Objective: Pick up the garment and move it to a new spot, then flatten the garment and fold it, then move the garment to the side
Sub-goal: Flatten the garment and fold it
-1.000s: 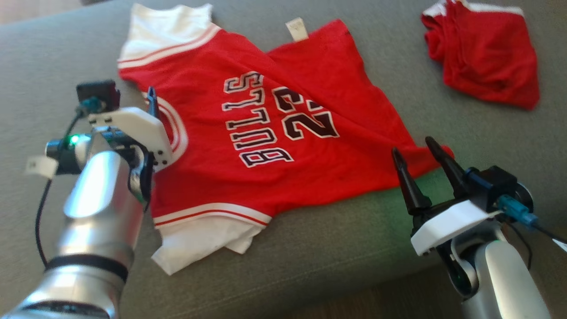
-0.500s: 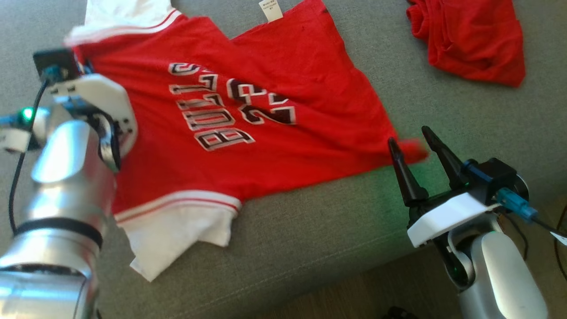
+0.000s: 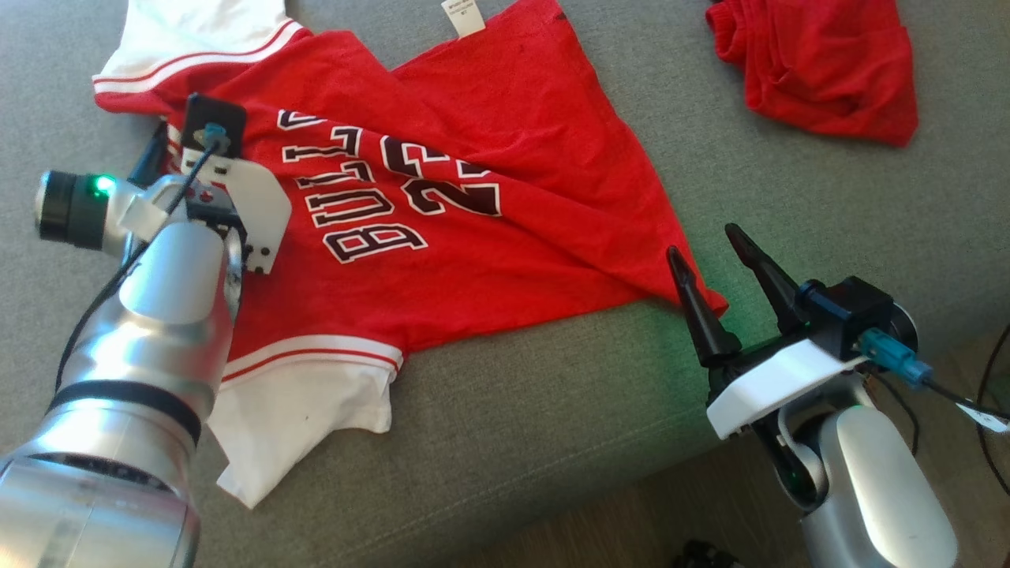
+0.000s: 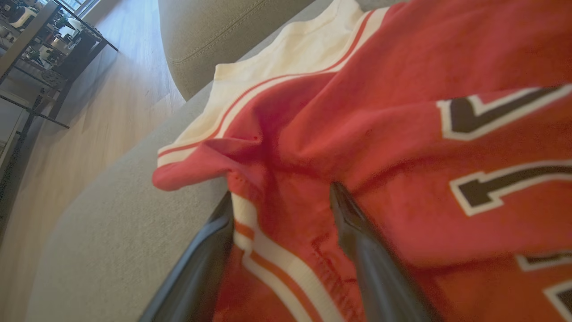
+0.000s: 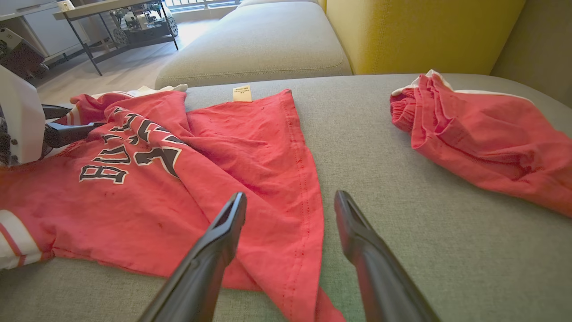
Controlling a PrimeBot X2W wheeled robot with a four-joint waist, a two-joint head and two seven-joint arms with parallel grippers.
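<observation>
Garment [image 3: 473, 237] cloth lies between the left fingers [image 4: 357, 232], which stand spread apart at the striped collar. One dark finger rests on the red fabric and the other sits at the collar's edge, with nothing pinched between them. The right fingers [image 5: 214, 250] are spread just as wide. They hover over the pointed hem corner at the lower right of the shirt, and they do not touch it.

Under both lies a grey woven sofa seat [image 3: 513, 410], its stitched front edge crossing the bottom of the head view. A wooden floor [image 4: 111, 89] shows beyond it. In the right wrist view a yellow back cushion [image 5: 424, 31] stands at the top. A second grey seat [image 5: 254, 49] lies past the first, and a dark-framed table [image 5: 89, 13] fills the upper left corner. A crumpled red cloth [image 3: 821, 63] sits in the upper right of the head view, well apart from the shirt.

The shirt is spread across the left and centre of the seat, front up. It is red, with white sleeves edged in red stripes at the upper left and lower left. Black letters outlined in white read BULLS, lying sideways beside a two-digit number that is partly caught in a crease. One side is folded diagonally over the body. A white label [image 3: 463, 17] shows at the top centre.
</observation>
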